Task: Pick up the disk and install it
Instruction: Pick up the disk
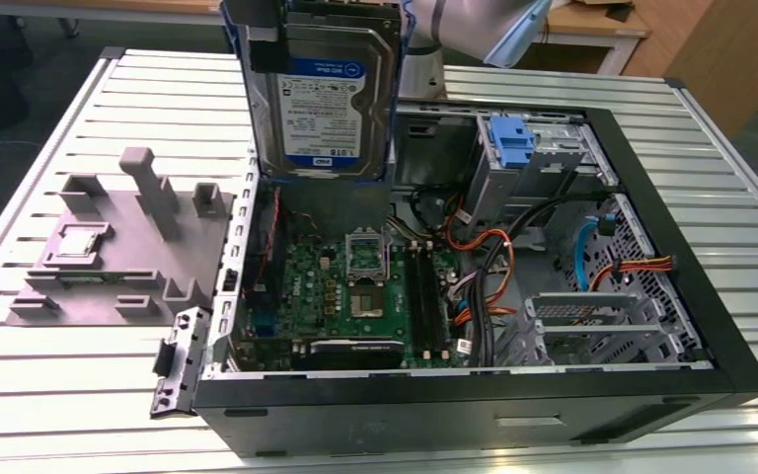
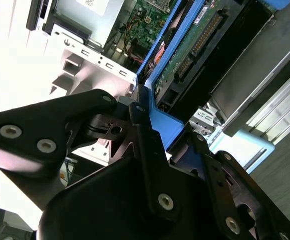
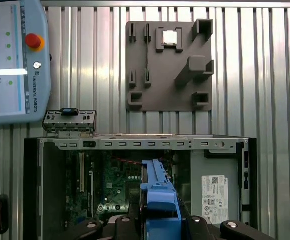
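Observation:
The disk (image 1: pixel 331 99) hangs upright over the open computer case (image 1: pixel 737 326), above the motherboard's back corner, its silver face and white-and-blue label turned toward the exterior camera. A blue carrier frames it. In the second wrist view my gripper (image 2: pixel 149 117) is shut on the carrier's blue edge, and the disk's green circuit side (image 2: pixel 187 52) runs away from the black fingers (image 2: pixel 135 112). From above, in the first wrist view, the disk (image 3: pixel 159 192) shows edge-on, with my gripper (image 3: pixel 159 222) clamped on it over the case interior.
The case holds a motherboard (image 1: pixel 352 286), loose orange and black cables (image 1: pixel 492 267), a bay with a blue latch (image 1: pixel 517 143) and a metal cage (image 1: pixel 603 321). A grey fixture plate (image 1: pixel 115 247) lies beside the case on the slatted table. A teach pendant (image 3: pixel 15 60) rests nearby.

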Available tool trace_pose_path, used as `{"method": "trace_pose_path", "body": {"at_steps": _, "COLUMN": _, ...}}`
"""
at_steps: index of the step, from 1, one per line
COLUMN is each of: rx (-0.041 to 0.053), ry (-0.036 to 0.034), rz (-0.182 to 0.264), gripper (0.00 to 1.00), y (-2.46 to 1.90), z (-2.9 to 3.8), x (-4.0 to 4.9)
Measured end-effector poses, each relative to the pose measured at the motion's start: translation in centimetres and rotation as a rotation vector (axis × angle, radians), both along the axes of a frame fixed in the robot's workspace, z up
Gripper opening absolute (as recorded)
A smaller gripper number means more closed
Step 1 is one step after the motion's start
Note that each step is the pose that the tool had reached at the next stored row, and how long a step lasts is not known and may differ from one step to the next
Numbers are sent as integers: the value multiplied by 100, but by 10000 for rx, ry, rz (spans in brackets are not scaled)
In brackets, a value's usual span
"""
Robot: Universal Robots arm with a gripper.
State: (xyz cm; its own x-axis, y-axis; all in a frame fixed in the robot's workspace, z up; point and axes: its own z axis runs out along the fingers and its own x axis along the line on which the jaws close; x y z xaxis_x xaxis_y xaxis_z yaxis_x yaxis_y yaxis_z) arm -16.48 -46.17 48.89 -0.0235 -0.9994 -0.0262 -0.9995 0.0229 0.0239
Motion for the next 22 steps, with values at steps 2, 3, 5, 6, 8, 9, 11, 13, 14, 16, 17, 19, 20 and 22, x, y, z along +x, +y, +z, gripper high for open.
{"method": "trace_pose_path", "body": {"at_steps": 2, "rx": 0, "ry": 0, "rz": 0, "gripper": 37, "y": 0, "z": 0, "x": 6}}
{"method": "trace_pose_path", "body": {"at_steps": 3, "rx": 0, "ry": 0, "rz": 0, "gripper": 37, "y": 0, "z": 0, "x": 10}}
{"method": "trace_pose_path", "body": {"at_steps": 5, "rx": 0, "ry": 0, "rz": 0, "gripper": 37, "y": 0, "z": 0, "x": 16}}
{"method": "trace_pose_path", "body": {"at_steps": 6, "rx": 1, "ry": -1, "rz": 0, "gripper": 37, "y": 0, "z": 0, "x": 19}}
{"method": "trace_pose_path", "body": {"at_steps": 8, "rx": 0, "ry": 0, "rz": 0, "gripper": 37, "y": 0, "z": 0, "x": 26}}
{"method": "trace_pose_path", "body": {"at_steps": 9, "rx": 1, "ry": 0, "rz": 0, "gripper": 37, "y": 0, "z": 0, "x": 29}}
{"method": "trace_pose_path", "body": {"at_steps": 11, "rx": -1, "ry": 0, "rz": 0, "gripper": 37, "y": 0, "z": 0, "x": 36}}
{"method": "trace_pose_path", "body": {"at_steps": 13, "rx": 1, "ry": -1, "rz": 0, "gripper": 37, "y": 0, "z": 0, "x": 42}}
{"method": "trace_pose_path", "body": {"at_steps": 14, "rx": 0, "ry": 0, "rz": 0, "gripper": 37, "y": 0, "z": 0, "x": 46}}
{"method": "trace_pose_path", "body": {"at_steps": 16, "rx": 1, "ry": -1, "rz": 0, "gripper": 37, "y": 0, "z": 0, "x": 52}}
{"method": "trace_pose_path", "body": {"at_steps": 17, "rx": 1, "ry": 0, "rz": 0, "gripper": 37, "y": 0, "z": 0, "x": 55}}
{"method": "trace_pose_path", "body": {"at_steps": 19, "rx": 0, "ry": 0, "rz": 0, "gripper": 37, "y": 0, "z": 0, "x": 62}}
{"method": "trace_pose_path", "body": {"at_steps": 20, "rx": 1, "ry": -1, "rz": 0, "gripper": 37, "y": 0, "z": 0, "x": 65}}
{"method": "trace_pose_path", "body": {"at_steps": 22, "rx": 0, "ry": 0, "rz": 0, "gripper": 37, "y": 0, "z": 0, "x": 71}}
